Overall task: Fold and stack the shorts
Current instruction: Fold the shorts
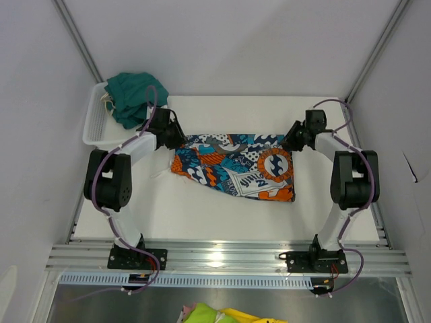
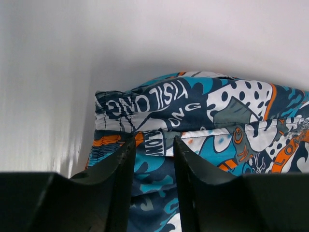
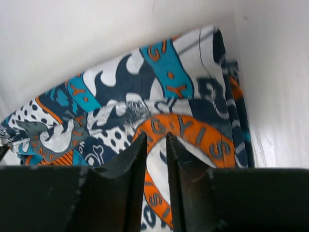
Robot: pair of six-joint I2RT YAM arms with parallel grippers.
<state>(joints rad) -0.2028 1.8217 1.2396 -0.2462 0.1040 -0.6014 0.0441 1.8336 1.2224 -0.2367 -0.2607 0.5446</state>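
In the top view, the printed shorts are seen lying flat at the middle of the desk. The plain teal shorts are bunched in the white basket at about 10 o'clock from them. The left hand is set on the printed pair's corner at 10 o'clock, and the right hand on the corner at 2 o'clock. The printed pair is already folded in half, leg over leg, but nothing is yet stacked.

In the left wrist view, the left hand is seen lowered over the gathered waistband end of the printed shorts. Its fingers are set part-way together with cloth showing between them. Whether the cloth is actually pinched cannot be told.

In the right wrist view, the right hand is seen over the printed shorts, near their edge at 3 o'clock. Only a narrow gap is left between its two fingers, with fabric showing in it. A firm grip cannot be confirmed here either.

The cloth is judged light, thin and limp, and perhaps a little slick. It is likely to sag and slide unless it is held at two points. The hold is best taken on the thicker, gathered waistband and on seamed edges. Both layers should be caught together, so that the lower one is not left behind on the desk.
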